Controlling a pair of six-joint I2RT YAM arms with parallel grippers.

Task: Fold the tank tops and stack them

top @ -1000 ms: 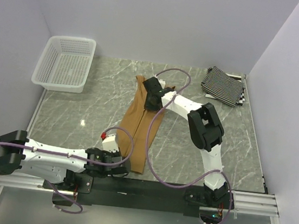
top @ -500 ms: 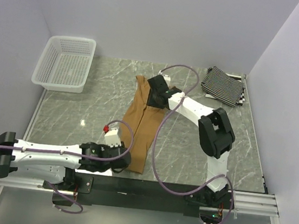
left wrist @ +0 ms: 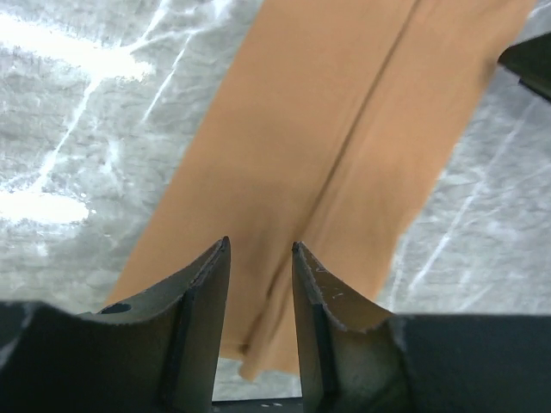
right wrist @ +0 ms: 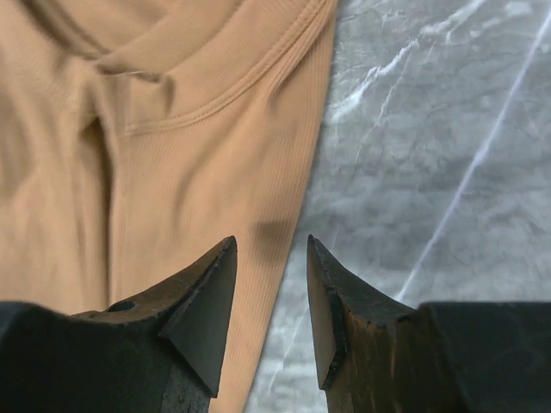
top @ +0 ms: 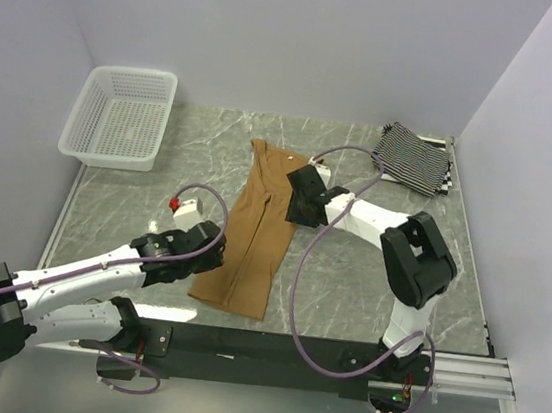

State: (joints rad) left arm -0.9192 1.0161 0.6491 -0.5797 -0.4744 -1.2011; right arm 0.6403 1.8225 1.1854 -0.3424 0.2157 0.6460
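You see the tan tank top [top: 257, 235] [left wrist: 344, 155] [right wrist: 172, 155] lying as a long narrow strip in the middle of the table [top: 115, 207], running from near its front edge towards the back. Your left gripper [top: 212, 239] [left wrist: 258, 249] hovers over the strip's near left part, jaws parted and holding nothing. Your right gripper [top: 296, 191] [right wrist: 271, 245] sits over the strip's right edge just below the neckline, also released, with cloth and marble showing between its fingers. The striped tank tops [top: 413, 158] lie piled in the far right corner. The white basket [top: 109, 158] stands at the far left corner.
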